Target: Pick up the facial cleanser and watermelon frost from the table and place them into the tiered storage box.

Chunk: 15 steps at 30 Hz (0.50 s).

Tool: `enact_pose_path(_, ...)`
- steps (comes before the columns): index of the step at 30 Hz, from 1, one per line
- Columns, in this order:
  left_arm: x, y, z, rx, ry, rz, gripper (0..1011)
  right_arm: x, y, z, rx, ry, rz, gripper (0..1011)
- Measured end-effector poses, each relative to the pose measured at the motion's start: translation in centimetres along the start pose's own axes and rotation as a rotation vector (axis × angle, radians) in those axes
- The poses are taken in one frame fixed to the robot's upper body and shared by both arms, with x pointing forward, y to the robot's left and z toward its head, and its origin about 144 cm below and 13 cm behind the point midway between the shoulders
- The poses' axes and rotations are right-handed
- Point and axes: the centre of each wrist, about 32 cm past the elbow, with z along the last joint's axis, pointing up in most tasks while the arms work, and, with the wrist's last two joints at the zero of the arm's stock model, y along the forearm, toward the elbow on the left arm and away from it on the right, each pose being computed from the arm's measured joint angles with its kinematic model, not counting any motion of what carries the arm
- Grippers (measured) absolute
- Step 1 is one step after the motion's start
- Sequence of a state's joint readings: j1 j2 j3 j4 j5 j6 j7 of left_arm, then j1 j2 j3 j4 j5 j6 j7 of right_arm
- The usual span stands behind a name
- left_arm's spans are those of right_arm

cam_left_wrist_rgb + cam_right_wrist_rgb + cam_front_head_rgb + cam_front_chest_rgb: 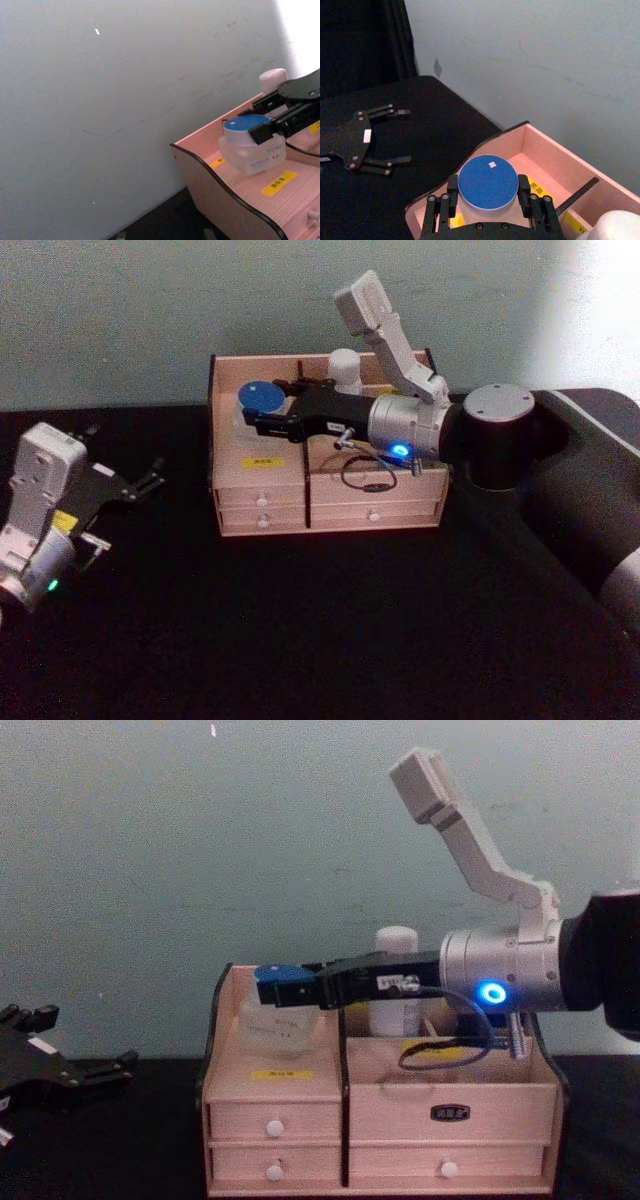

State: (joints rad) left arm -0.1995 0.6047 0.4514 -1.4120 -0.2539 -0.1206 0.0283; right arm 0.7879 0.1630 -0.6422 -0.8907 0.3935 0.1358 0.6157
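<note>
A clear jar with a blue lid (262,397) hangs in the left rear compartment of the tiered storage box (213,420), with my right gripper (258,412) shut on it just under the lid. From the right wrist, a black finger (523,184) shows on each side of the blue lid (488,181). The chest view has the jar (280,1018) in full view above the box's left drawers; whether it rests on the floor is unclear. A white capped bottle (345,368) stands upright in the box's back middle section. My left gripper (150,480) sits open at the table's left, away from the box.
The black table lies in front of and to the left of the box. A pale wall stands close behind it. A thin black cable (372,472) loops under my right wrist, over the box's right drawers. A dark edge runs along the box's divider.
</note>
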Motion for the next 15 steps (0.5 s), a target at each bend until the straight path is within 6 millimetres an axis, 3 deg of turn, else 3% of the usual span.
enact_pose_path(15,0.00,0.00,0.00,0.000,0.000,0.000,1001,-0.12,0.35,-0.12,-0.054,-0.005,0.009,715)
